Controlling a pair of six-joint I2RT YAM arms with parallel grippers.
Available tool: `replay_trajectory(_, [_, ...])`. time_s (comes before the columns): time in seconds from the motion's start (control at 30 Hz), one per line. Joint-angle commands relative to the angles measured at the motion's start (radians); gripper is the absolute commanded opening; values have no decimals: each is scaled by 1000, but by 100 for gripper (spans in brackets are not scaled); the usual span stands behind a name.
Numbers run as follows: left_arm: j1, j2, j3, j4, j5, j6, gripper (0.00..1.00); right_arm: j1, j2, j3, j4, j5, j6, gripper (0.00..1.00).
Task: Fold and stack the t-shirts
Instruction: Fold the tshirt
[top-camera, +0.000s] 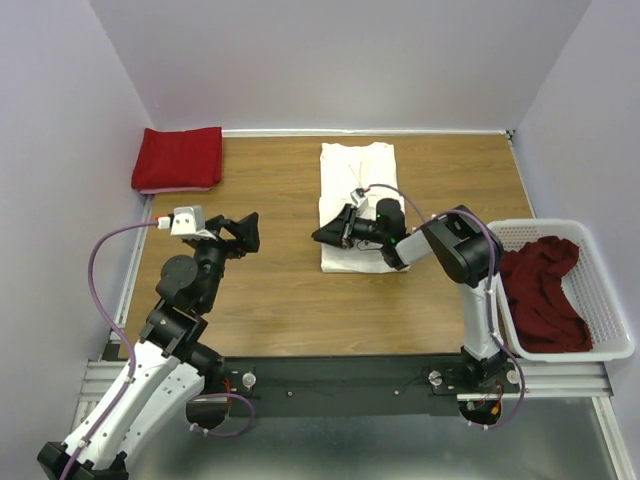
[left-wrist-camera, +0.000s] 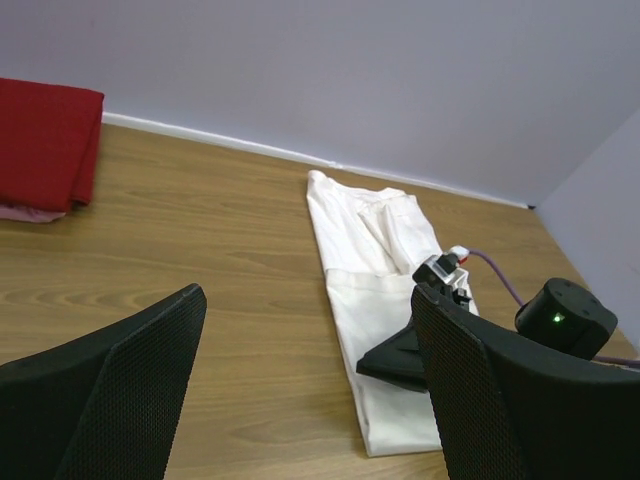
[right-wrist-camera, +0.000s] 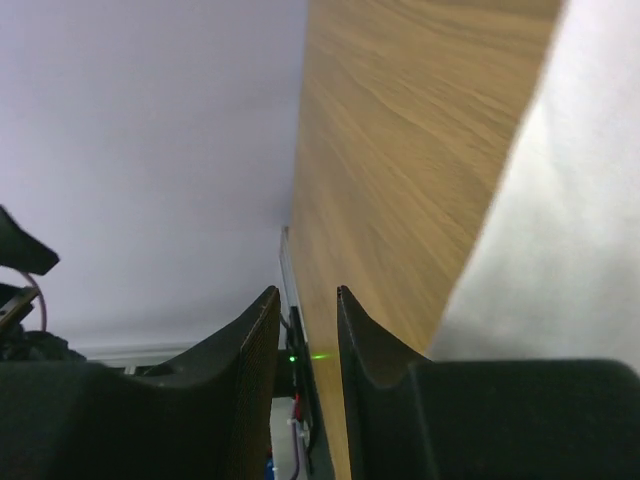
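A bright red t-shirt (top-camera: 178, 158) lies folded in the far left corner of the wooden surface (top-camera: 270, 300), with a paler layer showing under its near edge. Right of it and nearer, the left claw (top-camera: 243, 232) hangs over bare wood, pointing towards the middle; its own camera shows the fingers (left-wrist-camera: 110, 390) spread wide with nothing between them, clear of all cloth. At the middle of the far edge lies the cream-white t-shirt (top-camera: 355, 170), folded into a long narrow strip that runs from the far edge towards the near one; part of it is doubled over, so the layers overlap midway along. The right claw (top-camera: 325, 236) lies low over the left side of that strip's near half, pointing left; its fingers (right-wrist-camera: 250, 350) stand narrow with only a slit between them, no cloth is visible in the slit, and the cream cloth sits just beside one finger. Against the right edge sits a white lattice basket (top-camera: 605, 290); a dark red t-shirt (top-camera: 540, 290) is crumpled inside it.
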Motion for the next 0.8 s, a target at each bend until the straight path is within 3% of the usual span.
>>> replay_trajectory(0.0, [4, -14, -46, -25, -54, 45, 91, 50, 135, 50, -13, 59, 42, 36])
replay_trajectory(0.17, [4, 32, -28, -6, -43, 71, 91, 67, 191, 48, -16, 76, 40, 36])
replay_trajectory(0.4, [6, 38, -26, -8, -26, 68, 91, 86, -39, -22, -120, 94, -18, 36])
replay_trajectory(0.53, [6, 45, -28, 0, -19, 66, 91, 120, -90, -88, -140, 104, -20, 37])
replay_trajectory(0.77, [6, 58, -31, -5, -19, 45, 90, 139, 1, -156, -148, 179, -18, 36])
